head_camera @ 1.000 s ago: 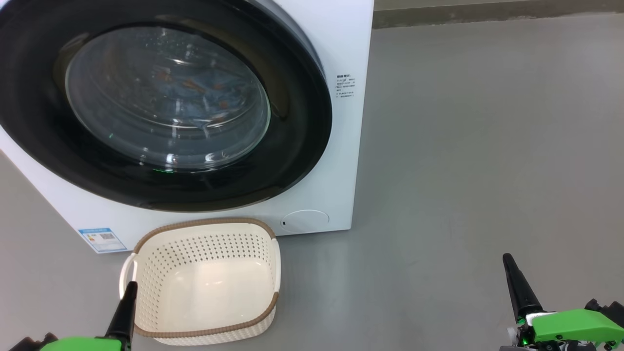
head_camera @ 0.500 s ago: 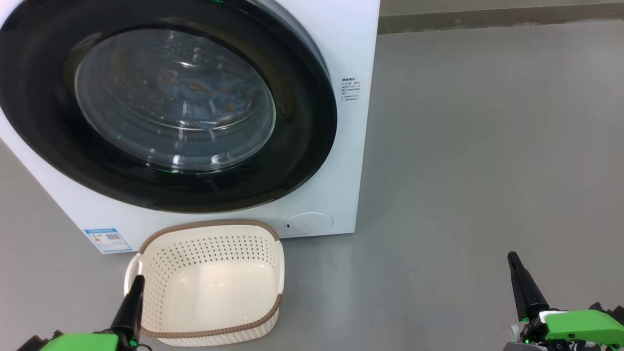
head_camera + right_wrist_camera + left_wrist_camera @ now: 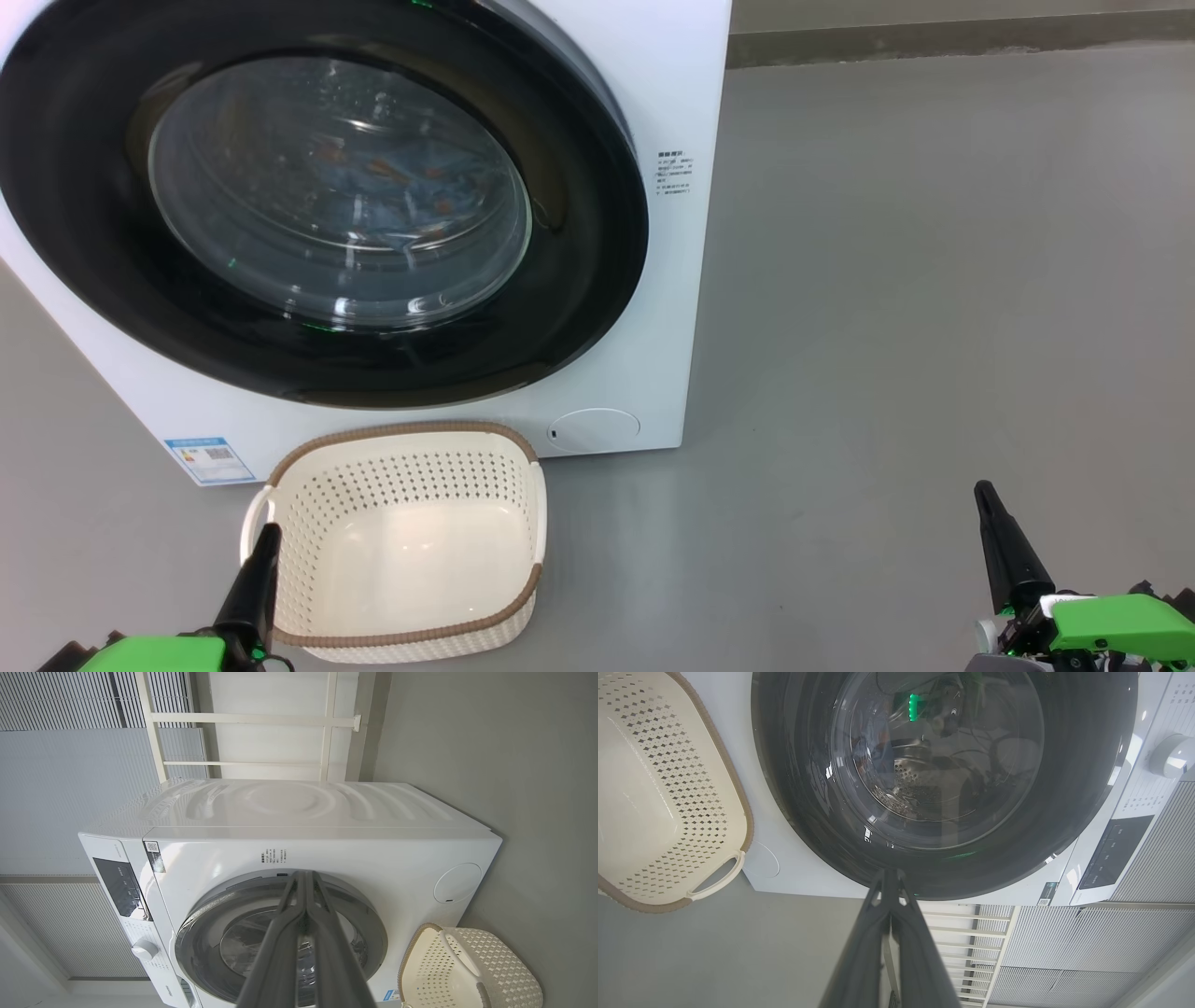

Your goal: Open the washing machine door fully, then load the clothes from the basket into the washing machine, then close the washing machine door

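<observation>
The white washing machine (image 3: 677,308) stands at the upper left, and its round black-ringed door (image 3: 583,233) is shut flat against the front. Behind the glass lie the clothes (image 3: 397,187), blue fabric with orange patches. On the floor in front sits the cream basket (image 3: 411,437) with nothing inside. My left gripper (image 3: 268,534) is shut at the basket's near left corner. In the left wrist view the left gripper (image 3: 891,873) points at the door's (image 3: 1064,788) lower ring. My right gripper (image 3: 983,490) is shut over bare floor at the lower right. The right gripper (image 3: 306,875) also faces the washer (image 3: 373,854).
Grey floor spreads to the right of the washer as far as a dark wall base (image 3: 934,37). A round flap (image 3: 593,429) and a blue label (image 3: 210,459) sit low on the front. The control panel (image 3: 1111,854) and dial (image 3: 1169,756) are at the washer's top.
The whole head picture has shifted a little right and down, so the camera moved. Both grippers stay shut and low, and the door stays closed.
</observation>
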